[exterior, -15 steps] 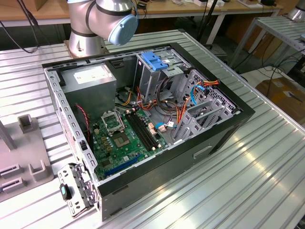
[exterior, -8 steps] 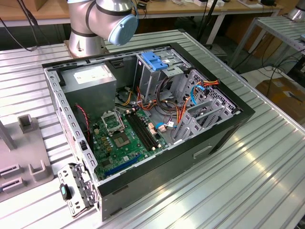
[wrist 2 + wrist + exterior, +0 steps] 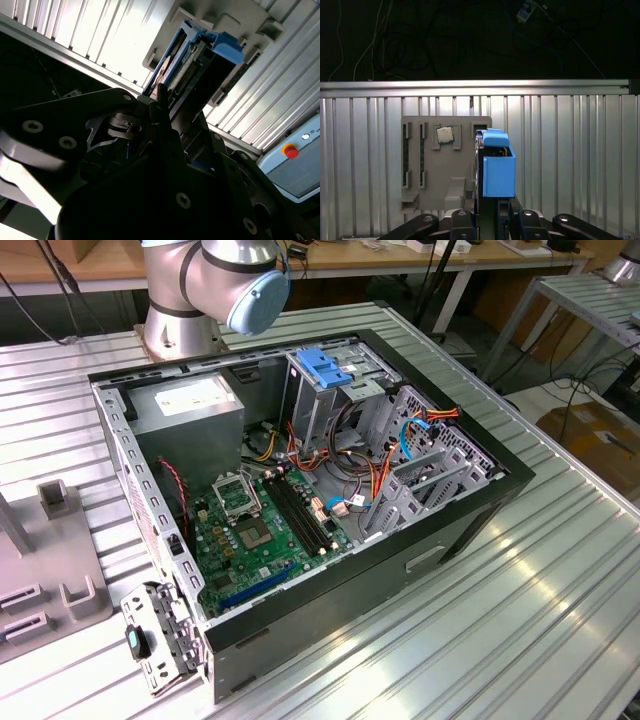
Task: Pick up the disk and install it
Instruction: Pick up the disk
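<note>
Though upright — disk (image 3: 498, 172) at holder (image 3: 445, 170) edge

Even, bright light from overhead fills the exterior view: the table (image 3: 560, 570) carries long streaks of glare along its ribs, while the case (image 3: 330, 615) holds soft shadow under its inner walls and its outer side sits dark. The second wrist view is harsh in contrast. There the table (image 3: 100, 30) burns out almost white, and the gripper (image 3: 161, 102) reads as a near-black silhouette against it. Only the blue edge of the disk (image 3: 227, 47) catches light. In the first wrist view the table is evenly lit, with a bright band along its far rail and blackness beyond.
</note>
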{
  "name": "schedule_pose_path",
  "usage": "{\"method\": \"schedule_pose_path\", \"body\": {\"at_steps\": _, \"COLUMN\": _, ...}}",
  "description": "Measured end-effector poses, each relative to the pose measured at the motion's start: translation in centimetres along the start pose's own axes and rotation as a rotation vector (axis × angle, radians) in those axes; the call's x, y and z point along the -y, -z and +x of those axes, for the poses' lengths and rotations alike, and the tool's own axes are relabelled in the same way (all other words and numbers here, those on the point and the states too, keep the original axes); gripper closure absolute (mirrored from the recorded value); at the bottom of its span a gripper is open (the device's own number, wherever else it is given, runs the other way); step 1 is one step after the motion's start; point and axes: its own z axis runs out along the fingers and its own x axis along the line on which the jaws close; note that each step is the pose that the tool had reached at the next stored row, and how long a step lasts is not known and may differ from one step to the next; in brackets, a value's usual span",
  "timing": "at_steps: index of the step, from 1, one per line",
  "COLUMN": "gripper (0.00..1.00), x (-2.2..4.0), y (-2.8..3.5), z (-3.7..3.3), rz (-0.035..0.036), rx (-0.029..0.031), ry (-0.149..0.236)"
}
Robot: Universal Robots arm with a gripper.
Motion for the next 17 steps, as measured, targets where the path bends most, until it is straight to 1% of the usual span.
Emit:
{"method": "schedule_pose_path", "body": {"at_steps": 8, "gripper": 0.65, "x": 0.15, "y": -0.01, "z": 0.00, "rz": 0.0002, "rx": 0.0000, "ry": 0.000}}
{"method": "schedule_pose_path", "body": {"at_steps": 11, "gripper": 0.65, "x": 0.42, "y": -0.01, "z": 0.00, "rz": 0.0001, "rx": 0.0000, "ry": 0.000}}
{"method": "schedule_pose_path", "body": {"at_steps": 13, "gripper": 0.65, "x": 0.81, "y": -0.01, "z": -0.01, "rz": 0.0002, "rx": 0.0001, "ry": 0.000}}
{"method": "schedule_pose_path", "body": {"at_steps": 17, "gripper": 0.65, "x": 1.32, "y": -0.01, "z": -0.02, "rz": 0.0001, "rx": 0.0001, "ry": 0.000}}
